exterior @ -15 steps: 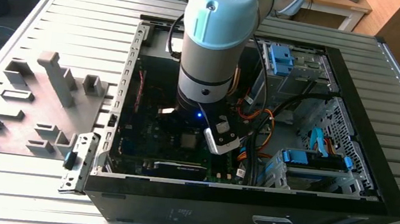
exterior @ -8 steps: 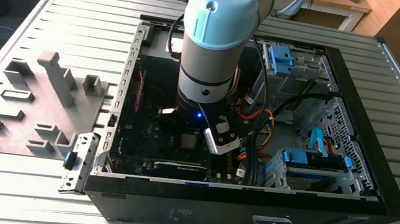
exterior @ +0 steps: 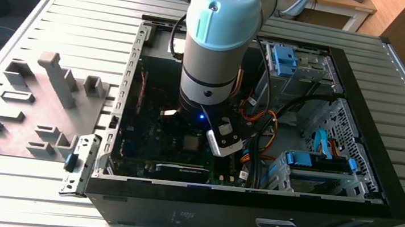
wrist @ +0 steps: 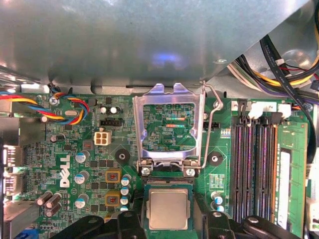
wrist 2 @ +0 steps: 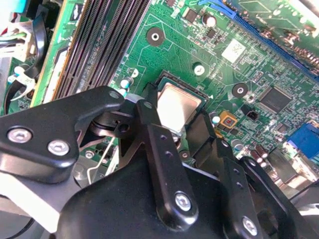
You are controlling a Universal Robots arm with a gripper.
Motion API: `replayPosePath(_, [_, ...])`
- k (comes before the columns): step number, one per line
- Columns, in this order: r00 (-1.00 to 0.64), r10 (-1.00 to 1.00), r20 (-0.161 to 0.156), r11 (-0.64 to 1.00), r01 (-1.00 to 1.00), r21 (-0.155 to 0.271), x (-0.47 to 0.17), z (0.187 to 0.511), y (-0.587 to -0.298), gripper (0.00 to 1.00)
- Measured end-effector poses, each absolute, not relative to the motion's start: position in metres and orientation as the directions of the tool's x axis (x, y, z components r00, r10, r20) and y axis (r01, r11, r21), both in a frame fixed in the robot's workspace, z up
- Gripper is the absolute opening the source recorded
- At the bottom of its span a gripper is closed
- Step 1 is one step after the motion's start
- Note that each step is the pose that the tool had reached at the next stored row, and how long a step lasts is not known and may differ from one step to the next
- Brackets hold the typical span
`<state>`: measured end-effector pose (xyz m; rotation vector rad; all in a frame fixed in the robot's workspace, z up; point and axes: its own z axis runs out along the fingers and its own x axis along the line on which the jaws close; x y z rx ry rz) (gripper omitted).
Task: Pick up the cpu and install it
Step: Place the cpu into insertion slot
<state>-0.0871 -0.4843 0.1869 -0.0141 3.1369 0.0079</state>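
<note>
The claw (wrist: 169, 213) is gripping the cpu (wrist: 168, 201). In both wrist views its two black fingers (wrist: 132, 224) are pressing against opposite edges of the silver-grey square. The cpu is sitting within the black socket frame on the green motherboard (wrist: 75, 149). The socket's metal retaining plate (wrist: 169, 93) is standing swung open just beside it, and the memory slots (wrist: 254, 169) are running along the board nearby.

Starting from the exterior view's left, a grey moulded fixture tray (exterior: 27, 111) is lying on the slatted counter (exterior: 16, 207), well apart from the work. Beside it the open computer case (exterior: 175, 213) is resting on its side with its interior facing up. The arm (exterior: 214, 46) is reaching straight down into the middle of the case. Its pale blue-capped joint is uppermost, and its wrist is hanging nearly vertical over the board. A white camera (exterior: 224, 142) is riding at the arm's lower end. Toward the exterior view's right, drive bays with blue tabs (exterior: 311, 160) are sitting inside the case wall.
</note>
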Motion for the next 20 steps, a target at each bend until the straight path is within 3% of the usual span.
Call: replayPosePath(20, [-1.000, -0.008, -0.005, 1.000, -0.008, 0.005, -0.0871, 0.1895, -0.4843, 0.47])
